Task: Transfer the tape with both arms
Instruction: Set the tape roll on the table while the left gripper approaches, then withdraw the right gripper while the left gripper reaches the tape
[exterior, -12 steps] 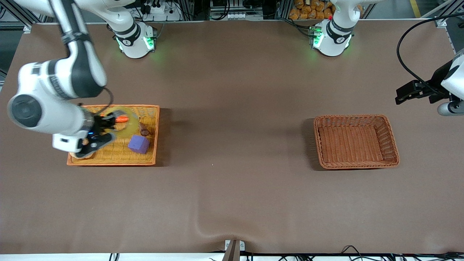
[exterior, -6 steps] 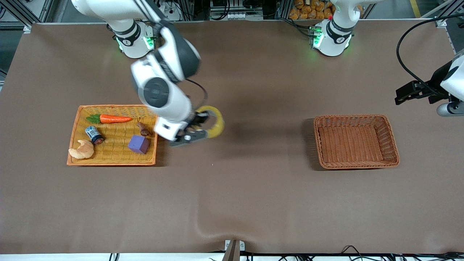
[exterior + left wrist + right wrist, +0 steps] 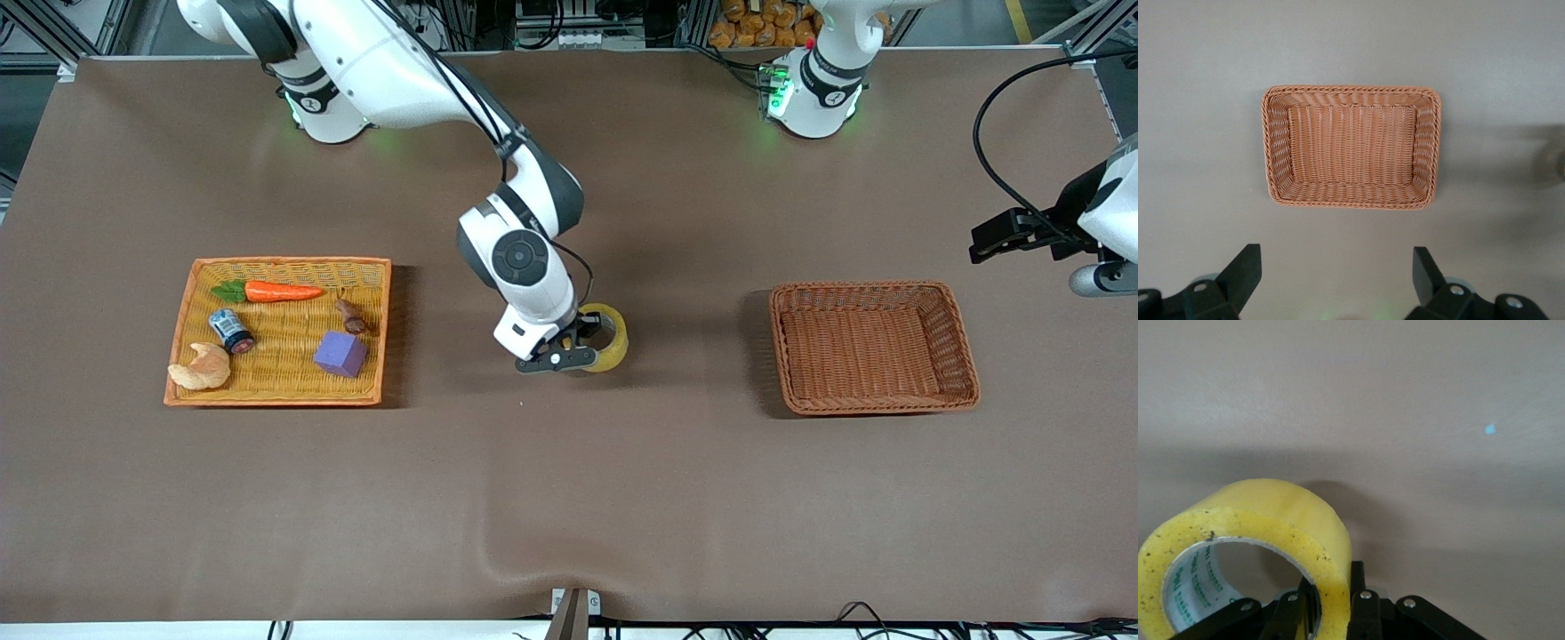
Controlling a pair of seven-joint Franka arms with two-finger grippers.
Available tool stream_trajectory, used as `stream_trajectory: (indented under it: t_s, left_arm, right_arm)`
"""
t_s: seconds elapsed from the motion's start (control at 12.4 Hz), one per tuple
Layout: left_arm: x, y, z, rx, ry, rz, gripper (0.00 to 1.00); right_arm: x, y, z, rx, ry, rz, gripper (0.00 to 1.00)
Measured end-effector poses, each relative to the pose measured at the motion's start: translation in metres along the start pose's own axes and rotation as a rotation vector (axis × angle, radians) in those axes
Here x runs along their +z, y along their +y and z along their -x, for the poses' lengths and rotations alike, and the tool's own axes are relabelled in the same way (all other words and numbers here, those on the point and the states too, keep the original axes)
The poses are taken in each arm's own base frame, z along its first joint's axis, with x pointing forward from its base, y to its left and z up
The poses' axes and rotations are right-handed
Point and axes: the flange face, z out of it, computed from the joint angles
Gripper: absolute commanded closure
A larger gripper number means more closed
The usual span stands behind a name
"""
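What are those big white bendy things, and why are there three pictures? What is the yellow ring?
Those are two robot arms, each ending in a claw. The big picture looks down from high above the brown table. The other two come from small cameras on the arms' wrists.

The right claw is shut on the wall of a yellow roll of tape, over the middle of the table. Its own camera shows the tape up close.

The left claw is open and waits at its end of the table, looking down on an empty wicker basket.

The flat wicker tray holds a toy carrot, a small can, a croissant and a purple cube.
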Motion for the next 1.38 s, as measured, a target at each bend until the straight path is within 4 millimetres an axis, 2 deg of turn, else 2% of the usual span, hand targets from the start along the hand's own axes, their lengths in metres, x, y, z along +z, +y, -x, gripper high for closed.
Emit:
stream_trajectory:
  t_s: [0.08, 0.16, 0.24, 0.32, 0.49, 0.65, 0.73, 0.81, 0.97, 1.05, 1.21, 1.38]
  left_arm:
    - [0.001, 0.0, -0.001, 0.0, -0.002, 0.0, 0.0]
    - [0.003, 0.0, -0.001, 0.0, -0.005, 0.0, 0.0]
    - [0.005, 0.0, -0.003, 0.0, -0.008, 0.0, 0.0]
    - [0.006, 0.0, -0.004, 0.0, -0.012, 0.0, 0.0]
    - [0.011, -0.001, -0.007, -0.002, -0.017, 0.001, 0.0]
    - [0.019, 0.01, -0.01, 0.018, -0.028, 0.003, 0.0]
    - [0.025, 0.026, -0.013, 0.045, -0.041, 0.008, 0.0]
    - [0.039, 0.049, -0.016, 0.07, -0.067, 0.023, 0.0]
    - [0.079, 0.096, -0.025, 0.058, -0.133, 0.052, 0.0]
    - [0.101, 0.118, -0.031, 0.05, -0.15, 0.051, 0.0]
    - [0.138, 0.158, -0.043, 0.066, -0.143, 0.059, 0.0]
    - [0.17, 0.198, -0.049, 0.096, -0.131, 0.068, 0.0]
  right_arm:
    - [0.01, -0.006, 0.003, 0.015, -0.003, 0.003, 0.53]
    - [0.014, -0.009, 0.005, 0.023, -0.006, 0.005, 0.31]
    - [0.012, -0.01, 0.004, 0.028, -0.008, 0.007, 0.13]
    - [0.009, -0.01, 0.001, 0.029, -0.003, 0.006, 0.01]
    - [-0.002, -0.01, -0.006, 0.033, 0.005, 0.006, 0.0]
    - [-0.024, 0.0, -0.016, 0.049, -0.011, 0.023, 0.0]
    - [-0.047, 0.008, -0.025, 0.062, -0.007, 0.02, 0.0]
    - [-0.08, 0.021, -0.035, 0.071, -0.001, 0.014, 0.0]
    - [-0.146, 0.065, -0.054, 0.056, 0.016, -0.003, 0.0]
    - [-0.171, 0.091, -0.057, 0.045, 0.007, -0.001, 0.0]
    - [-0.202, 0.135, -0.052, -0.004, -0.009, 0.002, 0.0]
    - [-0.225, 0.182, -0.044, -0.028, -0.021, 0.007, 0.0]
